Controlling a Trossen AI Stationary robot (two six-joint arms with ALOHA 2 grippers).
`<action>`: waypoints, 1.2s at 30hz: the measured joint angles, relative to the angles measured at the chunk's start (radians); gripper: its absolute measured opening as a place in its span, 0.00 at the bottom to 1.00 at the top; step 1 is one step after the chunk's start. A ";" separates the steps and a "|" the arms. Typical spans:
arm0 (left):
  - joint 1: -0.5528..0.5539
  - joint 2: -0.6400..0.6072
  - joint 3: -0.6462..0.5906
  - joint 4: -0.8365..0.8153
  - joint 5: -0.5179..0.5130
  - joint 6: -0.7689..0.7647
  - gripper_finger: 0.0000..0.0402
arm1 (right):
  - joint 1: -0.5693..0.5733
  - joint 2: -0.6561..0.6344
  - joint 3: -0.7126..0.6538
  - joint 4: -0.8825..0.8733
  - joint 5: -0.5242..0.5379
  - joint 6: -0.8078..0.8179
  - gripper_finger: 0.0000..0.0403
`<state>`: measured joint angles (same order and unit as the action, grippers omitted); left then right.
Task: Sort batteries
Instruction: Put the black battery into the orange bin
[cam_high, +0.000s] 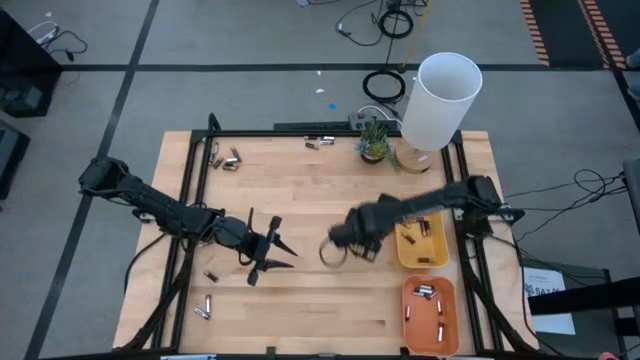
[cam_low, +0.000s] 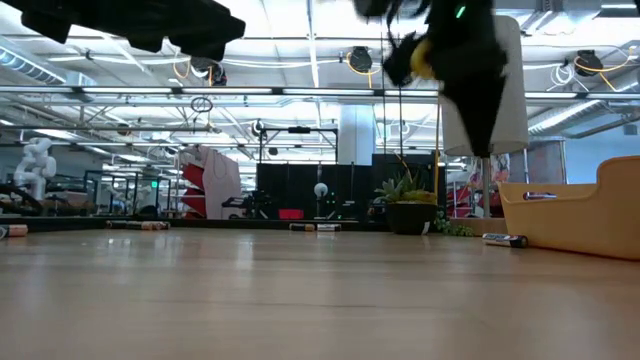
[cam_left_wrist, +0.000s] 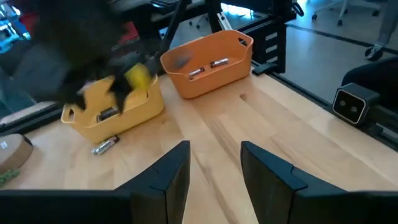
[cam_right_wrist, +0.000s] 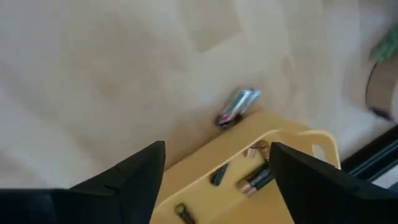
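We read no brand or label anywhere. Taking the yellow tray (cam_high: 421, 246) as our landmark on the pale wooden table (cam_high: 300, 200): the right gripper (cam_right_wrist: 217, 171) hangs spread wide and empty just beside it, one of the batteries (cam_right_wrist: 237, 106) against its wall, more inside; the orange tray (cam_high: 430, 312) adjoins; the left gripper (cam_left_wrist: 215, 171), parted and empty, waits well apart. Beyond, grey floor with cables.

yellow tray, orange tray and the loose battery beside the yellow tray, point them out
yellow tray (cam_left_wrist: 134, 111), left wrist view, on its front wall
orange tray (cam_left_wrist: 211, 81), left wrist view, on its front wall
loose battery (cam_right_wrist: 236, 107), right wrist view, on its middle, lying on the table by the yellow tray
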<state>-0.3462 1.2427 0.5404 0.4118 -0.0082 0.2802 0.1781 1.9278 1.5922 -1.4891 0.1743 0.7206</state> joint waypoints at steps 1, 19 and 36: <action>0.000 0.000 0.000 0.000 0.000 0.010 0.38 | -0.035 0.000 -0.017 0.014 -0.018 0.000 0.68; 0.033 0.000 -0.001 -0.065 0.000 -0.005 0.38 | -0.272 0.000 -0.252 0.238 -0.154 -0.116 0.50; 0.032 0.000 -0.001 -0.112 -0.001 -0.014 0.38 | -0.297 0.006 -0.313 0.257 -0.209 -0.056 0.39</action>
<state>-0.3138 1.2427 0.5392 0.2993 -0.0090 0.2667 -0.1189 1.9335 1.2791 -1.2318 -0.0347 0.6645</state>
